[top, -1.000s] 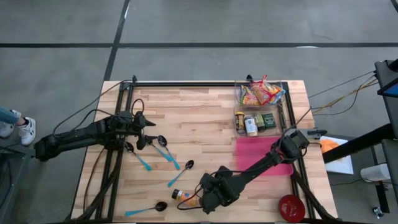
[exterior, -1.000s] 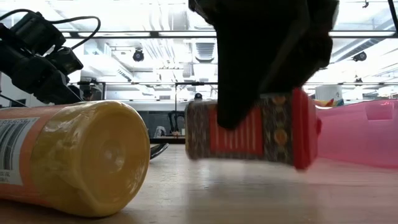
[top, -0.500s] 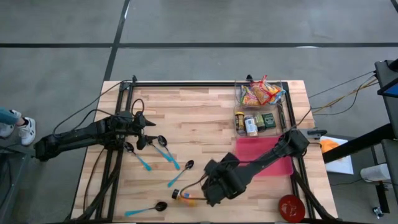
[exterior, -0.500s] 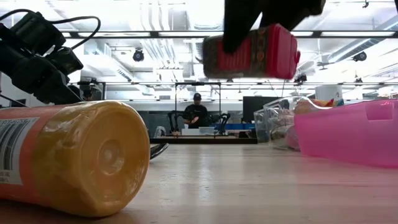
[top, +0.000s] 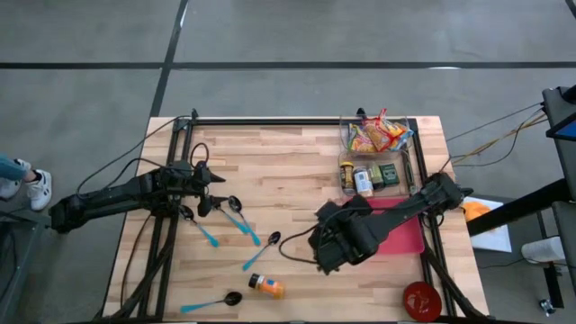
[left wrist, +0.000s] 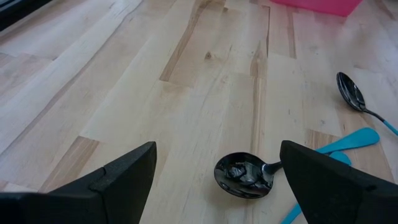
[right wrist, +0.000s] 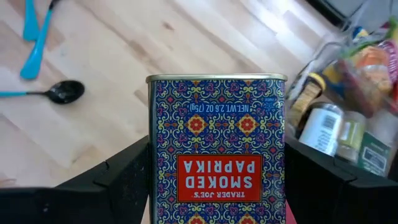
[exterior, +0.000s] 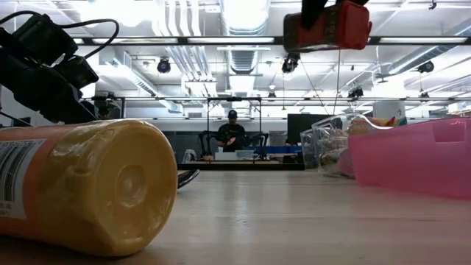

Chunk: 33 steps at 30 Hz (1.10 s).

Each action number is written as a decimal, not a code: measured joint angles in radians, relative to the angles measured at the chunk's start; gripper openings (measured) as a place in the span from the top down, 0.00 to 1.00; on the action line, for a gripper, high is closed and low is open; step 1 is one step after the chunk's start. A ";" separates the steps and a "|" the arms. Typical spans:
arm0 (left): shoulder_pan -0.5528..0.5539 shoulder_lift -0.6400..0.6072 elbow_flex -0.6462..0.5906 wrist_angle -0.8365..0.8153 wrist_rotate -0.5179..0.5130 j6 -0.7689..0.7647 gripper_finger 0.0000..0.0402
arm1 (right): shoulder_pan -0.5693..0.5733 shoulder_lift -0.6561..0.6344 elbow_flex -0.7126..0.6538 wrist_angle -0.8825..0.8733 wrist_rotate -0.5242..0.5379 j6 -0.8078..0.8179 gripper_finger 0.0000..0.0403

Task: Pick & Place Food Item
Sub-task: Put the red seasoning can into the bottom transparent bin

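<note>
Near the lower middle of the overhead frame, the right gripper (top: 331, 245) pinches the paprika tin (right wrist: 216, 148) above the table (top: 297, 171), left of the pink tray (top: 409, 241), while the left gripper (top: 209, 184), jaws spread, waits over the spoons (top: 236, 216) at centre left.

My right gripper (top: 326, 245) holds the paprika tin (right wrist: 216, 149) above the table (top: 297, 171), just left of the tray (top: 409, 241). The spice bottle (top: 267, 286) lies near the front edge; spoons (top: 261, 251) lie between it and my left gripper (top: 209, 187).
</note>
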<state>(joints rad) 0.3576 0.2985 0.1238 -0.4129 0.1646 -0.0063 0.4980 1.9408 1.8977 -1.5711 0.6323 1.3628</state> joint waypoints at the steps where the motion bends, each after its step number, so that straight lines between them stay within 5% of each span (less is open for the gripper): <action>1: 0.000 0.000 0.000 0.000 0.000 0.000 0.14 | 0.000 -0.022 -0.019 0.000 0.000 -0.001 0.28; 20: 0.000 0.000 0.000 0.000 0.000 0.000 0.14 | -0.108 -0.434 -0.467 0.016 0.003 0.143 0.28; 33: 0.000 0.000 0.000 0.000 0.000 0.000 0.14 | -0.337 -0.687 -0.743 0.046 0.025 0.299 0.28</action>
<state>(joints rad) 0.3573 0.2985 0.1238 -0.4128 0.1646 -0.0059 0.1612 1.2536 1.1542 -1.5252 0.6575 1.6618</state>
